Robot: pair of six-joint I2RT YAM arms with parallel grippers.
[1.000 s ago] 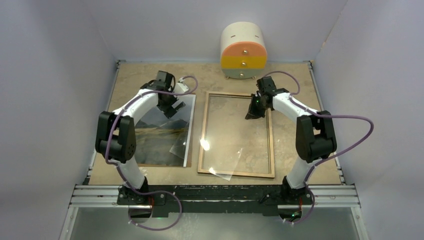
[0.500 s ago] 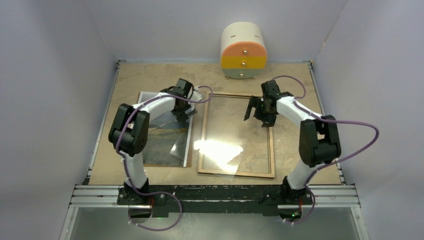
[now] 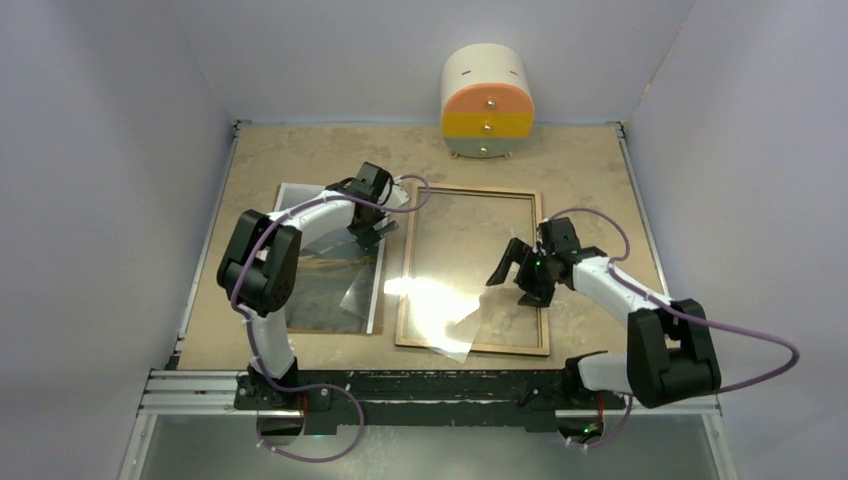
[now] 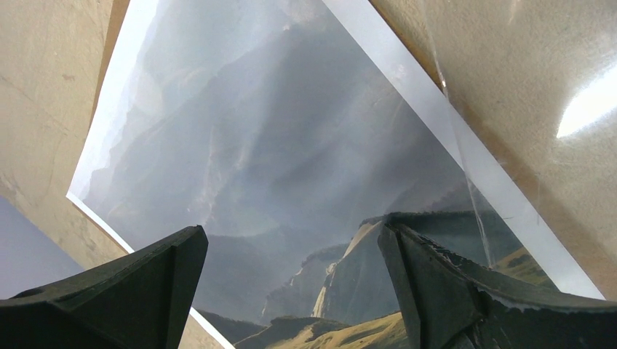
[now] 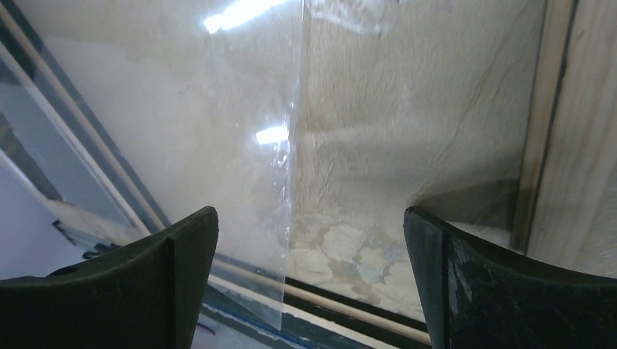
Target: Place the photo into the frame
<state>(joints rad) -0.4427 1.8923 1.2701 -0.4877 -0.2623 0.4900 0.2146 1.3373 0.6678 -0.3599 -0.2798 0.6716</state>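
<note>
The large glossy photo (image 3: 315, 285), a dark mountain landscape with a thin white border, lies picture-up on the tan table (image 3: 600, 160), left of centre. Just to its right is the thin rectangular frame (image 3: 510, 350), lying light-wood side up. A clear plastic sheet (image 3: 450, 300) lies across the frame. The left end effector (image 4: 291, 240) hovers, fingers spread, over the photo's upper right corner. The right end effector (image 5: 309, 218), also spread and empty, hangs above the frame's lower right part.

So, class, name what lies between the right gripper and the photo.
In the top view, a clear sheet and the left rail of the frame lie between the right gripper and the photo.
</note>
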